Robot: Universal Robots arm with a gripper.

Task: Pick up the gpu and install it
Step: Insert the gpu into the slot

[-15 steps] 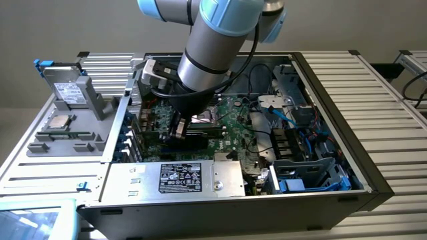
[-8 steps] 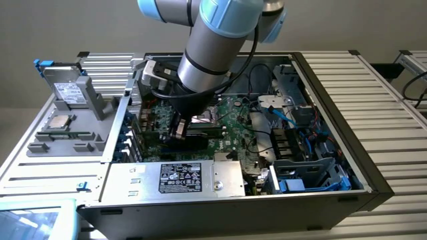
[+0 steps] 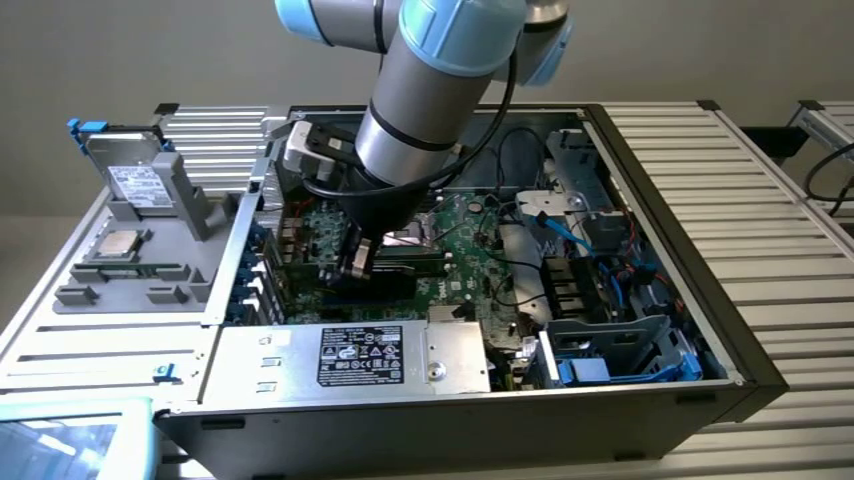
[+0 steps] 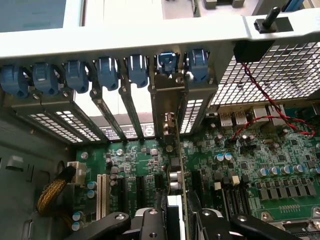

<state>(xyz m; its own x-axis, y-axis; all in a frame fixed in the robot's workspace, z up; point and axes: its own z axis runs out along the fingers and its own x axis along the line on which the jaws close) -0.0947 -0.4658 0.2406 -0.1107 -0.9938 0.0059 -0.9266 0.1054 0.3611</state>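
Seen edge-on in the wrist view, the gpu [image 4: 176, 172] stands upright over an expansion slot of the green motherboard [image 4: 260, 165]. Its metal bracket [image 4: 167, 102] sits against the case's rear slot openings. My gripper [image 4: 176, 220] is shut on the card's near end, one black finger [image 4: 152, 222] on each side. In the exterior view the gripper [image 3: 358, 262] reaches down into the open computer case [image 3: 641, 130], low over the motherboard [image 3: 467, 240].
A row of blue slot latches [image 4: 105, 70] runs along the case's rear wall. A braided yellow cable [image 4: 55, 192] lies beside the slots. The power supply [image 3: 354, 355], blue drive cage [image 3: 614, 350] and loose cables crowd the case. A grey tray [image 3: 134, 260] of parts stands at the exterior view's left.
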